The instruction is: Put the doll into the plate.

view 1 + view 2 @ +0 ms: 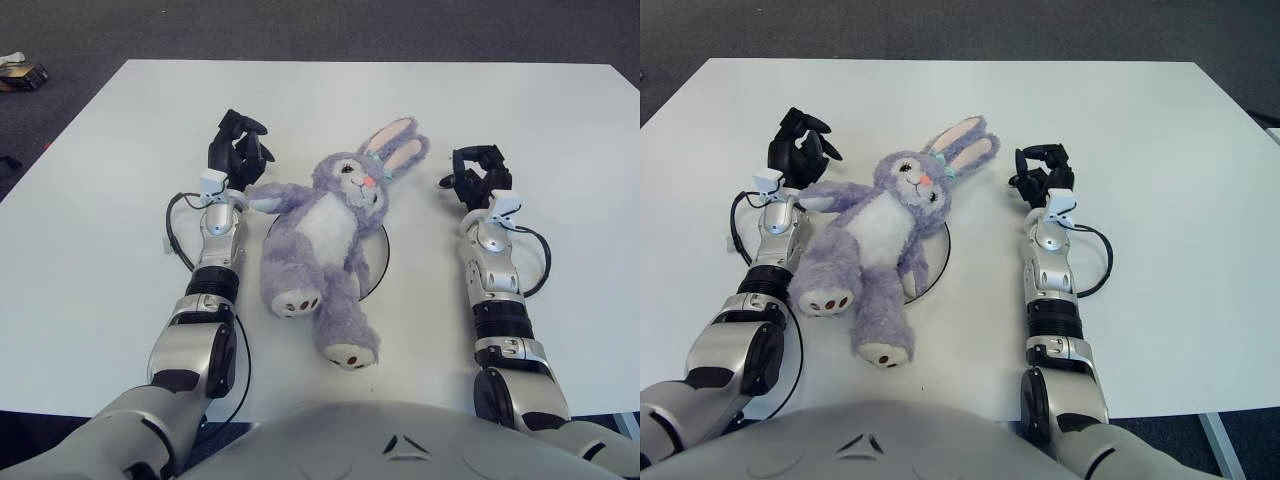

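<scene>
Left hand (237,150), fingers curled, empty, beside the doll's arm; right hand (477,176), curled, empty. Doll (330,235) lies across the plate (378,262), mid-surface (120,200), feet toward the near edge.

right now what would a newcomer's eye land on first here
A purple plush bunny sprawls on its back mid-table, covering most of a white plate. The left hand sits by the bunny's outstretched arm, and the right hand shows beside its pink-lined ears; neither holds it.

doll (880,235) on plate (939,262), white table (1160,150)
</scene>
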